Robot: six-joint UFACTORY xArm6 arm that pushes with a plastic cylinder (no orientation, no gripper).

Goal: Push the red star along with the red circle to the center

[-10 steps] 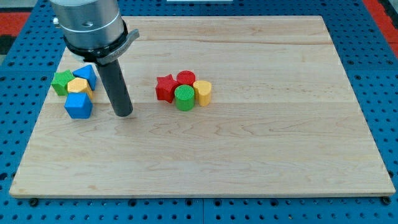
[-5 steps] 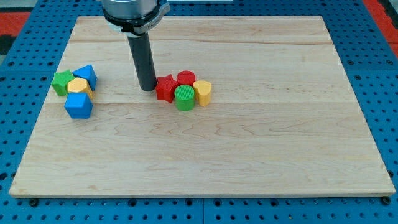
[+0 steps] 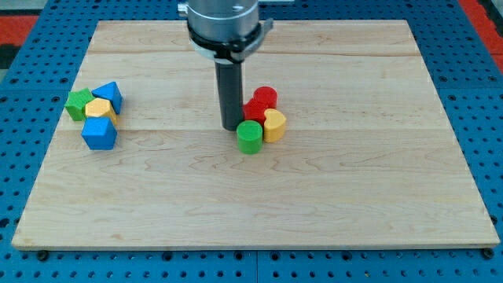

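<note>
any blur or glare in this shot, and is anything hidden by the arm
Camera view: lighting is even, with no strong glare on the pale wooden board. The blocks look sharp. My tip stands at the view's left of the centre cluster, and the dark rod partly hides the red star block; the red circle block shows clearly.

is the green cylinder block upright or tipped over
Upright: the green cylinder block shows its round flat top facing up, standing on the wooden board just below-right of my tip.

Green cylinder [image 3: 250, 136] beside yellow block [image 3: 274, 124].
</note>
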